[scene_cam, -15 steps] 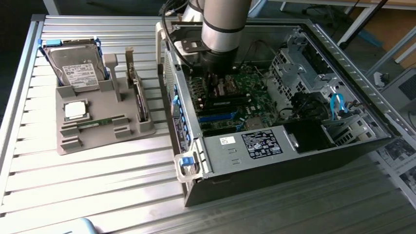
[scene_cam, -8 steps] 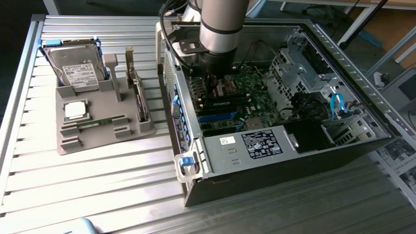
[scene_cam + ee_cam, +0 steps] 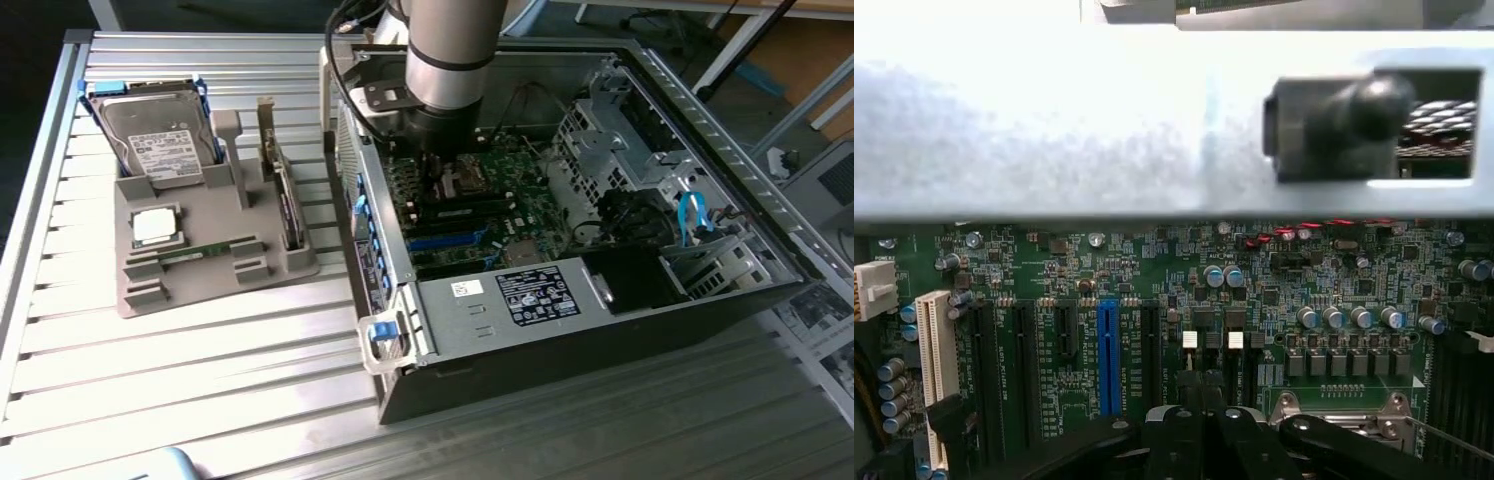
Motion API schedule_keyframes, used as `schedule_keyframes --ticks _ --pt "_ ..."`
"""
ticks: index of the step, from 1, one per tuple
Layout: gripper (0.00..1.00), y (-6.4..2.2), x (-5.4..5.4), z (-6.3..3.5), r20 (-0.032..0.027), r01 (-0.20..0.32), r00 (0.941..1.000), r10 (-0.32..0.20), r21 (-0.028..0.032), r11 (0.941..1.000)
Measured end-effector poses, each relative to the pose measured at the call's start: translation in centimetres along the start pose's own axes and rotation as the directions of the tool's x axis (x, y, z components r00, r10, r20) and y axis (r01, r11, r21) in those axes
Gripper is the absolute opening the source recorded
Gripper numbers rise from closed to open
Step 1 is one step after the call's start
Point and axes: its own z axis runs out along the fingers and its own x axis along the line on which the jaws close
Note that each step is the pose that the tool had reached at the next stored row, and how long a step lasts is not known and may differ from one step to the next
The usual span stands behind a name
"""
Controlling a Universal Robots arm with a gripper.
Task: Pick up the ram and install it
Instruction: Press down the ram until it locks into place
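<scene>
Now the arm (image 3: 447, 60) is down inside the open computer case (image 3: 694, 110), jaws closed above the green motherboard (image 3: 1154, 260). One ram stick (image 3: 207, 251) lies in the grey holder (image 3: 160, 290) on the bench (image 3: 160, 380).

A ribbed metal table (image 3: 160, 340) is carrying everything here. A grey parts holder (image 3: 200, 265) is sitting near its far edge on the exterior view's left, and an open computer case (image 3: 574, 310) is lying just beside the holder, toward the exterior view's right.
</scene>
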Motion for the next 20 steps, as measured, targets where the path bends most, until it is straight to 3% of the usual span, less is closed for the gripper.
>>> schedule_keyframes --ticks 12,20 --pt "0.11 0.07 0.0 0.30 0.0006 0.000 1.0000 0.000 0.0023 1.0000" --pt "0.11 -0.12 0.0 -2.32 0.0001 0.000 1.0000 0.000 0.0019 1.0000"
